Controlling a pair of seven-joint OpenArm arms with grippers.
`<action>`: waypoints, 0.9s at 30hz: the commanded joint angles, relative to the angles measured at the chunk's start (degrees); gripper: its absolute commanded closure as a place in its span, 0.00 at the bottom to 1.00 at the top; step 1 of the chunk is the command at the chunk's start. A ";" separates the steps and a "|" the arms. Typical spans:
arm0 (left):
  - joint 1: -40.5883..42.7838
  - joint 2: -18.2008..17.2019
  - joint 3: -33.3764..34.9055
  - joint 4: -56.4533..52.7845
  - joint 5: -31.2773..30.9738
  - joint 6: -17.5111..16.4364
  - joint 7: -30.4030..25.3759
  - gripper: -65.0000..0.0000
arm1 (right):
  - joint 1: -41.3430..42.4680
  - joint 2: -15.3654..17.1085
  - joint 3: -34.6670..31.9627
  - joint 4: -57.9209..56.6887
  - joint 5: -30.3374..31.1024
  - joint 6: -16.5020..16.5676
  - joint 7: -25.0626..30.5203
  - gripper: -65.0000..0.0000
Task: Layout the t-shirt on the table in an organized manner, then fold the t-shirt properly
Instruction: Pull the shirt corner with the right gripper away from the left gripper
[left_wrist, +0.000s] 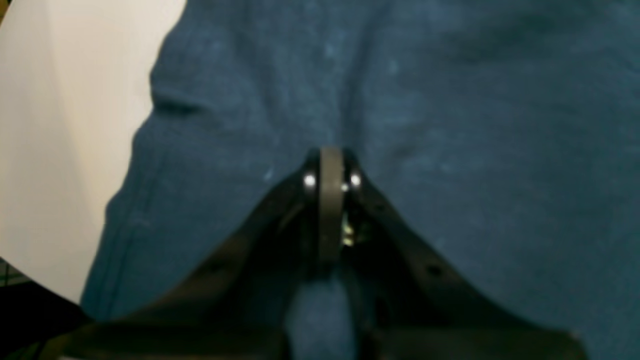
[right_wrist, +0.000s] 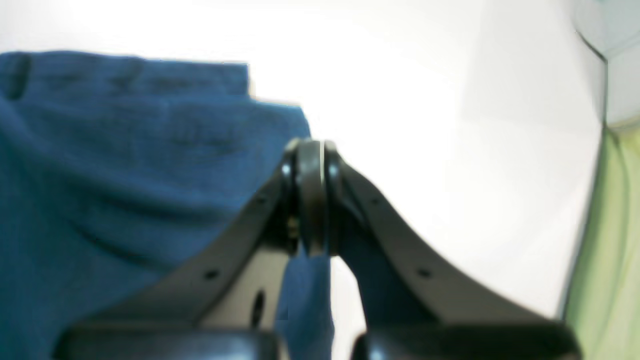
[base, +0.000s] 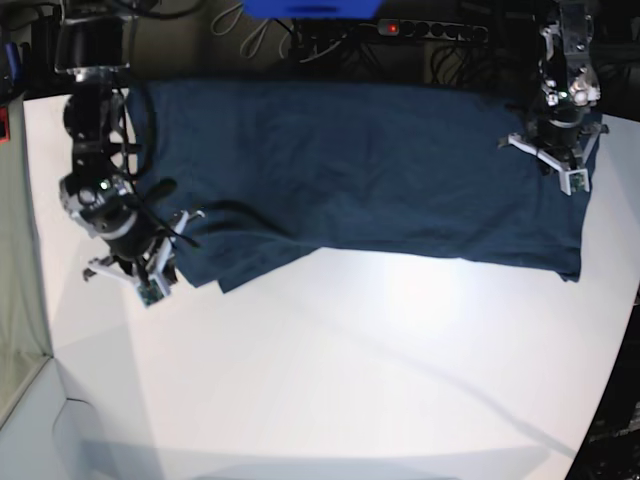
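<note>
Layout is nearly done: t-shirt (base: 350, 170) spread at 12 o'clock on table (base: 350, 380), left gripper (left_wrist: 331, 160) at cloth, right gripper (right_wrist: 311, 150) empty, folding not begun.

Behind the far edge, a dark strip is showing a tangle of pale cables (base: 245, 25), a black power strip (base: 430, 30) with a red light glowing, and a blue object (base: 312, 8) at the top. Bright overhead light is glaring down. A pale green surface (right_wrist: 607, 250) is running along one side.
</note>
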 joint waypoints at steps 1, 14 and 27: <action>0.28 -0.41 -0.09 0.49 -0.28 -0.23 1.46 1.00 | 3.28 0.41 -1.04 0.20 0.64 -0.28 -0.07 0.96; 0.01 -0.67 -0.09 0.49 0.07 -0.23 1.46 1.00 | 19.99 -2.40 -18.97 -25.21 0.55 -0.28 -1.30 0.49; -0.07 -0.67 -0.09 0.14 0.16 -0.23 1.46 1.00 | 21.39 -1.96 -19.06 -29.52 0.46 -0.37 2.30 0.48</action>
